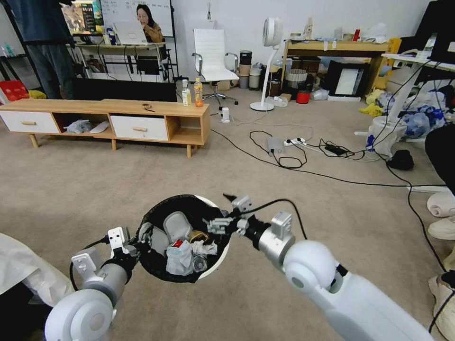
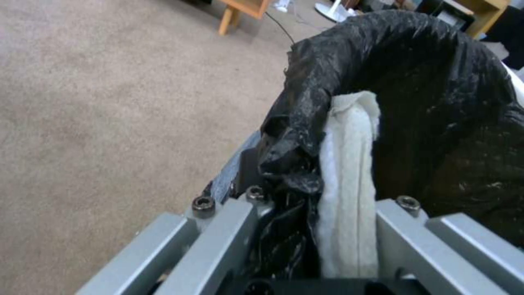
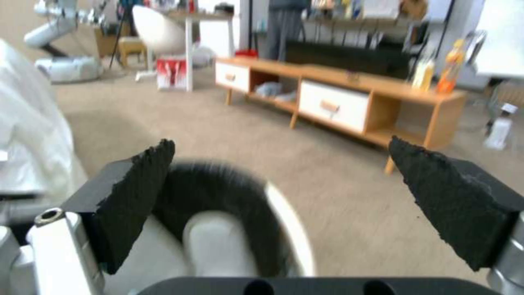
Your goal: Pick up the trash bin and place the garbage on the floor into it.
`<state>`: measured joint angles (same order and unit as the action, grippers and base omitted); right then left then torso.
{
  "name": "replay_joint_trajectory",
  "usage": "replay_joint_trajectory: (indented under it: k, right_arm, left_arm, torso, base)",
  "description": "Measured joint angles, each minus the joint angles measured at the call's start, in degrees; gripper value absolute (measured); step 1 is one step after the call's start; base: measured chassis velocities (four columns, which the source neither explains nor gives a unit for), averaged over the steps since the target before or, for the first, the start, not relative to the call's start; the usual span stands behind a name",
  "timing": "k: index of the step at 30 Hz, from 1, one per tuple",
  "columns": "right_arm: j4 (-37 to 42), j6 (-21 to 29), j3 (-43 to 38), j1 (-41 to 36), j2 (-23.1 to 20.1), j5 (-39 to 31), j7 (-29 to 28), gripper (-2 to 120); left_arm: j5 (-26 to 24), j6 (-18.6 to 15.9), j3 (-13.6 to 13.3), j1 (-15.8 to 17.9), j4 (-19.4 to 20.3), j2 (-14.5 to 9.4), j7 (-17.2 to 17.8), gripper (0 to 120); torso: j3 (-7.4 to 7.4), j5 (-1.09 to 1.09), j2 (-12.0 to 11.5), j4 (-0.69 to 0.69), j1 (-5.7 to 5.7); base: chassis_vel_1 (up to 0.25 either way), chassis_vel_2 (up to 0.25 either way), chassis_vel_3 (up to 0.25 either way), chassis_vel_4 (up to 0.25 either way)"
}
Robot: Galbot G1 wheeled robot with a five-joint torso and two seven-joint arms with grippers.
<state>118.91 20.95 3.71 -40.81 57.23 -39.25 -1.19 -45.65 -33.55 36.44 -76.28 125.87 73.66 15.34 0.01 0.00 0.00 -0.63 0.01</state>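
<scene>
The trash bin (image 1: 156, 258), white with a black bag over its rim, hangs low in front of me above the beige floor (image 1: 71, 189). My left gripper (image 1: 137, 241) is shut on the bin's left rim; the left wrist view shows the left gripper (image 2: 311, 221) clamping black bag and a white cloth item at the rim of the bin (image 2: 437, 102). The garbage lies inside: a red can (image 1: 177, 243), a white tissue wad (image 1: 204, 247), a clear bottle (image 1: 199, 263). My right gripper (image 1: 222, 222) hovers over the bin's right rim, open and holding nothing; its black pads (image 3: 136, 196) stand wide apart above the bin (image 3: 218, 196).
A long wooden cabinet (image 1: 109, 118) stands ahead at the left with two upright bottles (image 1: 198, 92) on it. Cables and a power strip (image 1: 294, 147) run across the carpet at the right. A person's shoes (image 1: 443, 227) are at the right edge. White cloth (image 1: 23, 270) lies at lower left.
</scene>
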Motion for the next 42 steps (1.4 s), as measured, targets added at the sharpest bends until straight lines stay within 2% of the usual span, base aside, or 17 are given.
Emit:
replay_joint_trajectory:
  k: [14,15,17,19,20,22,23,25,27,31,34,35,38,42]
  right_arm:
    - [3.17,-0.27,-11.04,-2.86,-1.4,0.25,0.93,100]
    - [3.44,0.85,-14.63,-4.74,-1.34,0.4,-1.05,100]
    - [3.7,2.0,-16.75,-5.89,-1.26,0.25,-2.71,100]
    - [4.65,5.7,-22.14,-9.06,-1.19,-0.72,-8.11,100]
    - [4.65,5.7,-22.14,-9.06,-1.19,-0.72,-8.11,100]
    - [6.02,10.79,-26.83,-12.28,-1.33,-2.8,-15.55,100]
    - [6.02,10.79,-26.83,-12.28,-1.33,-2.8,-15.55,100]
    - [7.8,15.54,-31.14,-16.46,-1.67,-6.85,-24.26,100]
    - [8.28,16.59,-33.82,-19.35,-1.74,-7.12,-26.49,100]
    - [8.63,17.01,-37.17,-23.44,-1.52,-6.13,-27.43,100]
    - [9.75,18.14,-42.77,-30.78,0.04,-6.92,-28.16,100]
    - [9.75,18.14,-42.77,-30.78,0.04,-6.92,-28.16,100]
    - [9.85,18.28,-46.43,-35.22,2.89,-5.72,-27.76,100]
    - [10.01,18.11,-48.17,-37.73,5.17,-3.31,-26.28,100]
  left_arm:
    - [0.18,0.03,0.31,-0.77,0.63,0.26,-0.01,6]
    - [-0.01,-0.01,0.51,-1.0,1.06,0.23,0.19,6]
    - [-0.22,-0.28,0.67,-1.11,1.38,0.24,0.65,6]
    - [-1.18,-1.56,0.9,-1.3,2.12,0.22,2.25,6]
    - [-1.18,-1.56,0.9,-1.3,2.12,0.22,2.25,6]
    - [-2.26,-3.54,1.13,-1.3,2.57,0.11,4.45,6]
    - [-2.26,-3.54,1.13,-1.3,2.57,0.11,4.45,6]
    - [-3.76,-5.47,1.29,-1.01,2.8,0.05,6.88,6]
    - [-4.34,-6.42,1.23,-0.74,2.9,-0.04,7.8,6]
    - [-5.24,-7.51,0.99,-0.2,3.17,-0.14,8.9,6]
    - [-7.29,-8.55,0.84,0.73,3.91,-0.62,10.75,6]
    - [-7.29,-8.55,0.84,0.73,3.91,-0.62,10.75,6]
    - [-9.64,-8.56,1.17,1.46,4.38,-1.32,12.4,6]
    - [-10.52,-8.58,1.09,1.98,4.52,-1.58,12.78,6]
  torso:
    - [0.0,0.0,0.01,0.01,0.0]
    - [0.0,0.01,0.01,0.01,0.0]
    - [0.0,0.01,0.01,0.0,0.0]
    - [0.0,0.01,0.01,0.0,0.0]
    - [0.0,0.01,0.01,0.0,0.0]
    - [0.0,0.01,0.01,-0.01,0.0]
    - [0.0,0.01,0.01,-0.01,0.0]
    - [0.0,0.0,0.01,0.0,0.0]
    - [-0.01,0.0,0.01,0.01,0.0]
    - [0.0,0.01,0.01,-0.01,0.0]
    - [-0.01,0.0,0.01,-0.01,0.0]
    - [-0.01,0.0,0.01,-0.01,0.0]
    - [-0.01,0.0,0.01,0.02,0.0]
    - [-0.01,0.0,0.01,0.01,0.0]
  base:
    - [0.0,0.0,0.0,0.0]
    - [0.0,0.0,0.0,0.0]
    - [0.0,0.0,0.0,0.0]
    - [0.0,0.0,0.0,0.0]
    - [0.0,0.0,0.0,0.0]
    - [0.0,0.0,0.0,0.0]
    - [0.0,0.0,0.0,0.0]
    - [0.0,0.0,0.0,0.0]
    - [0.0,0.0,0.0,0.0]
    - [0.0,0.0,0.0,0.0]
    - [0.0,0.0,0.0,0.0]
    - [0.0,0.0,0.0,0.0]
    - [0.0,0.0,0.0,0.0]
    - [0.0,0.0,0.0,0.0]
